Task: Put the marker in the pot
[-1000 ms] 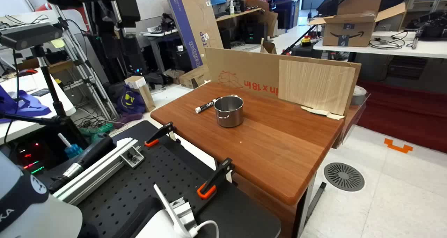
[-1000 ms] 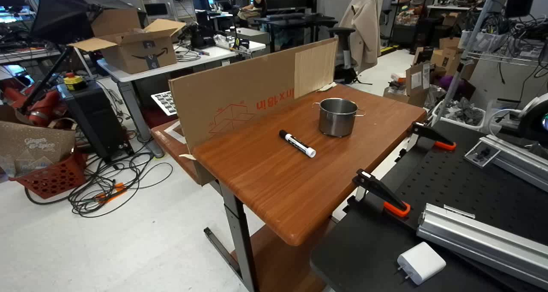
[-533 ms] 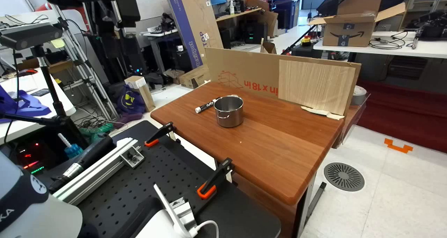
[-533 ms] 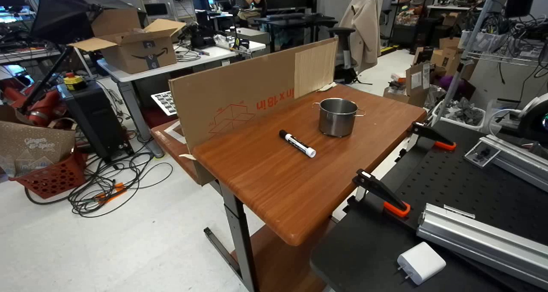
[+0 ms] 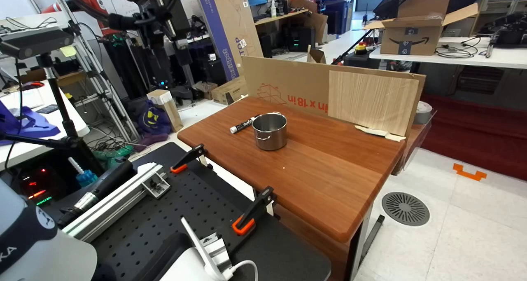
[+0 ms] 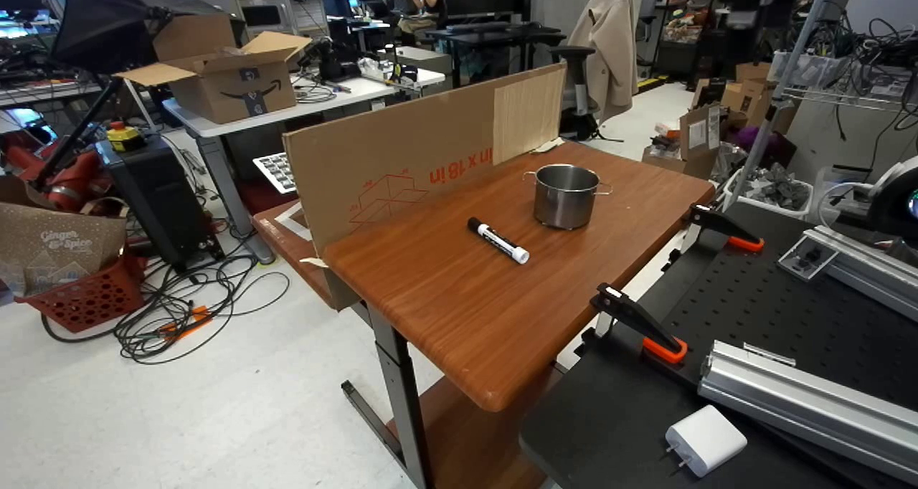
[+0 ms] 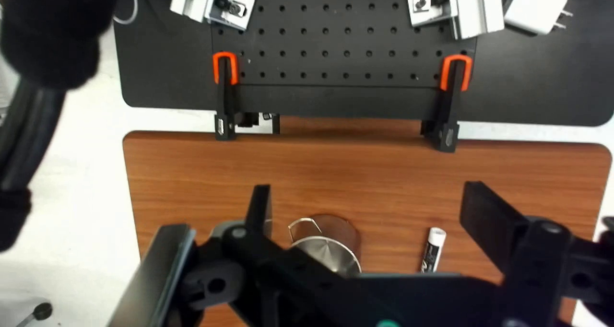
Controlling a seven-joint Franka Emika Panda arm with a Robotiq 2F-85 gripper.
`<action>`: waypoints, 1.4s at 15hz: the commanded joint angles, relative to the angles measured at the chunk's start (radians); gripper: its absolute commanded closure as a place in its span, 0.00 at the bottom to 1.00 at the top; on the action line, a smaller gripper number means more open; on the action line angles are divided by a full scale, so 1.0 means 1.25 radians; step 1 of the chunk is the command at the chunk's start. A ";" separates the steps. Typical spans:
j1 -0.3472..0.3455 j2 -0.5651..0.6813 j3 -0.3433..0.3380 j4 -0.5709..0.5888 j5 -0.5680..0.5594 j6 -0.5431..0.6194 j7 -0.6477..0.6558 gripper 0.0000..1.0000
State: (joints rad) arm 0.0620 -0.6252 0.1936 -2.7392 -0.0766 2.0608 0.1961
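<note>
From here the end effector (image 7: pixel 368 197) hangs splayed and empty, the black-capped marker (image 6: pixel 498 240) lying on the table (image 6: pixel 430 302) well below it, long axis nearly square to its closing line.

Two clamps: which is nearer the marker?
The right clamp in the wrist view: nearly in line with the marker up the image; the left clamp sits left of even the pot.
</note>
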 commanded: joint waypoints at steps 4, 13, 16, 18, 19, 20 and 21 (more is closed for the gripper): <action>-0.005 0.252 0.018 0.099 0.005 0.246 0.093 0.00; 0.023 0.629 -0.023 0.312 0.009 0.405 0.122 0.00; 0.046 0.725 -0.037 0.384 0.014 0.407 0.133 0.00; 0.063 0.777 -0.048 0.426 0.018 0.409 0.145 0.00; 0.071 0.798 -0.053 0.443 0.022 0.409 0.148 0.00; 0.078 0.818 -0.058 0.457 0.025 0.414 0.152 0.00; 0.083 0.836 -0.061 0.471 0.030 0.415 0.152 0.00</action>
State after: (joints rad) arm 0.1255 0.3584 0.1514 -2.2073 -0.0721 2.5664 0.3795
